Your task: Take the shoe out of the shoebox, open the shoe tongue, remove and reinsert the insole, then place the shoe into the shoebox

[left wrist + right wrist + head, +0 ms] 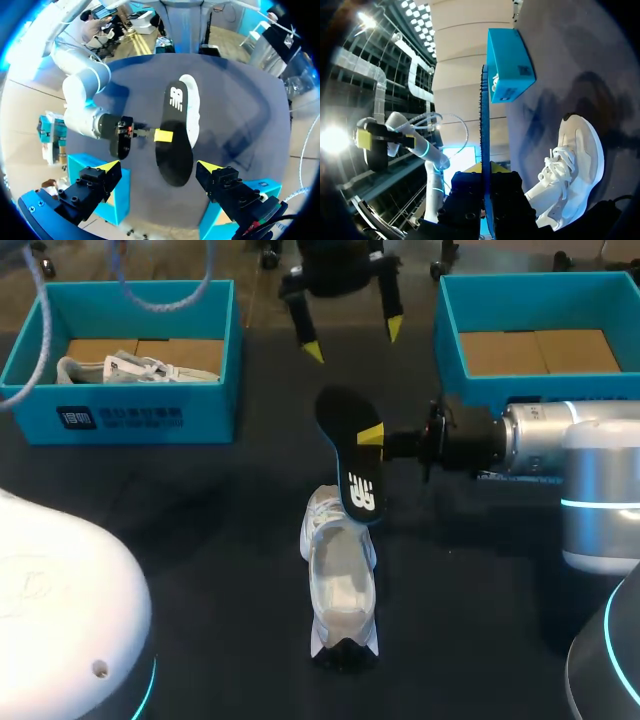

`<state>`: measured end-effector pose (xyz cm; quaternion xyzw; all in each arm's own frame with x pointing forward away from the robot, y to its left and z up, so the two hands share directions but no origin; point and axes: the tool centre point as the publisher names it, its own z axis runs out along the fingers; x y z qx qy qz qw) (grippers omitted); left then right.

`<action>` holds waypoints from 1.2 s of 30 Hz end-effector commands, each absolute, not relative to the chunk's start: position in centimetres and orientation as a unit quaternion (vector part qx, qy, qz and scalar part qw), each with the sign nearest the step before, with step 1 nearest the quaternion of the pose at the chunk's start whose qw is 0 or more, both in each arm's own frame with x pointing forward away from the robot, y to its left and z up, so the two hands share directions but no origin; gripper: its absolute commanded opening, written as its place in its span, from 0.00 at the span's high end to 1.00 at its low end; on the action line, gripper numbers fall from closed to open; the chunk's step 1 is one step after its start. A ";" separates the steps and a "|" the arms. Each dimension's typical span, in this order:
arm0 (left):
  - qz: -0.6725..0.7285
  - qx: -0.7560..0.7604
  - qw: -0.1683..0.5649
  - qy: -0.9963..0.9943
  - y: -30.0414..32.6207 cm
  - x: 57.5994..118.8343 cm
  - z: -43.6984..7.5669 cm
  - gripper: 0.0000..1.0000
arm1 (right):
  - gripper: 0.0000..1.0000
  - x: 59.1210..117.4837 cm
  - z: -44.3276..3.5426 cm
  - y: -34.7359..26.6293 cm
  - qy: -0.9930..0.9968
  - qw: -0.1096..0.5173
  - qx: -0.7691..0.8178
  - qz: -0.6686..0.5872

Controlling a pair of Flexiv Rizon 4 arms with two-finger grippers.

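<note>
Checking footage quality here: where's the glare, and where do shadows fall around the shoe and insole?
Head view: even light, no glare on the table; the black insole barely stands out from it, the white shoe clearly does. Left wrist view: soft arm shadows on the table. Right wrist view: strong lamp glare beyond the table; a dark shadow past the shoe.

- Left gripper point(354, 340) hangs tips-down, its two fingers point(313, 352) spread wide with nothing between them; its own wrist view shows the same gap.
- Right arm point(560, 455) comes in level from the right, with the wrist stretched straight out behind its claw.
- Right gripper point(372, 436) points sideways, fingers pinched from both sides on the insole point(352, 455) (gripped near its middle) and holding it in the air.
- Seen from the left claw, the right one lies ahead of its open tips, and the two do not touch.
</note>
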<state>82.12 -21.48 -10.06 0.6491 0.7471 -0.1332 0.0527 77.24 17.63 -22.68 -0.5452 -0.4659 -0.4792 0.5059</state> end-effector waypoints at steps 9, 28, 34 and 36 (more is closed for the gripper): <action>-0.270 0.576 0.234 0.735 -17.9 79.6 -11.4 0.00 | 1.00 77.2 -22.7 17.7 -0.466 0.506 -0.546 -0.479; -0.379 0.566 0.287 0.674 -14.6 82.3 -15.5 0.00 | 1.00 77.2 -22.7 17.7 -0.466 0.506 -0.546 -0.479; -0.379 0.566 0.287 0.674 -14.6 82.3 -15.5 0.00 | 1.00 77.2 -22.7 17.7 -0.466 0.506 -0.546 -0.479; -0.379 0.566 0.287 0.674 -14.6 82.3 -15.5 0.00 | 1.00 77.2 -22.7 17.7 -0.466 0.506 -0.546 -0.479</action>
